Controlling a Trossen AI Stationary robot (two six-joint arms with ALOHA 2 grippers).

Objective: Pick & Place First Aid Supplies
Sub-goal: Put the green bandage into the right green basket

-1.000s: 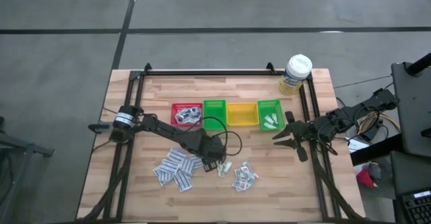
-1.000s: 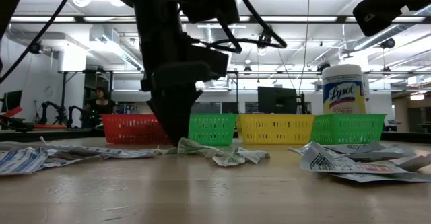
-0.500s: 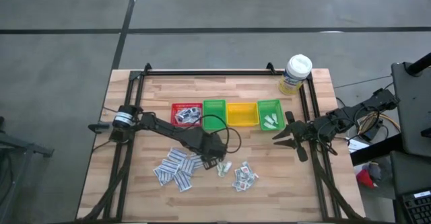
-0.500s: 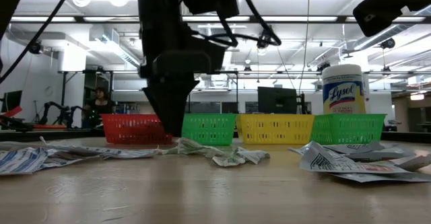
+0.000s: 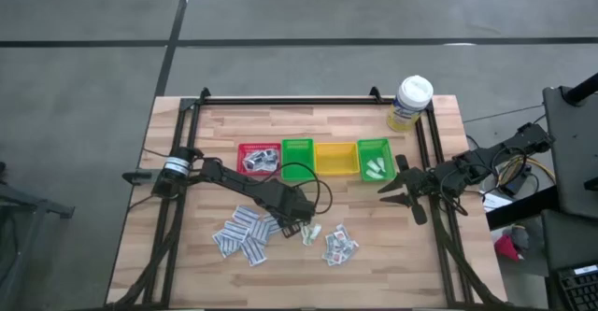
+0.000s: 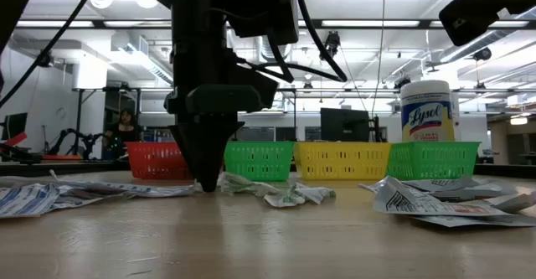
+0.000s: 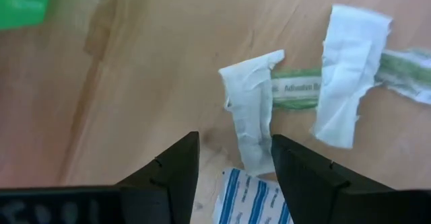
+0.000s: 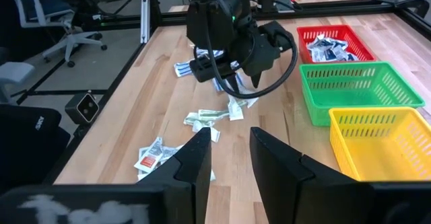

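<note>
Several small white packets lie flat on the wooden table: a blue-striped pile (image 5: 243,234), green-printed ones (image 5: 311,233) and a crumpled pile (image 5: 339,246). My left gripper (image 7: 232,177) points straight down, open, its tips low at the tabletop (image 6: 205,185). Its fingers stand on either side of the near end of a white green-printed packet (image 7: 252,113), and a blue-striped packet (image 7: 249,200) lies under them. My right gripper (image 8: 229,157) waits open above the table's right edge (image 5: 397,185), holding nothing.
A row of small bins stands at mid-table: red (image 5: 259,159) with packets inside, green (image 5: 297,157), yellow (image 5: 335,158), and green (image 5: 374,159) with white packets. A white-capped bottle (image 5: 411,103) stands far right. A black frame rail (image 5: 290,100) borders the far edge.
My left gripper has rolled a little at the wrist. It rose slightly, then its tips sank back to the tabletop, a bit farther toward the table's left. The packets have stayed where they were.
</note>
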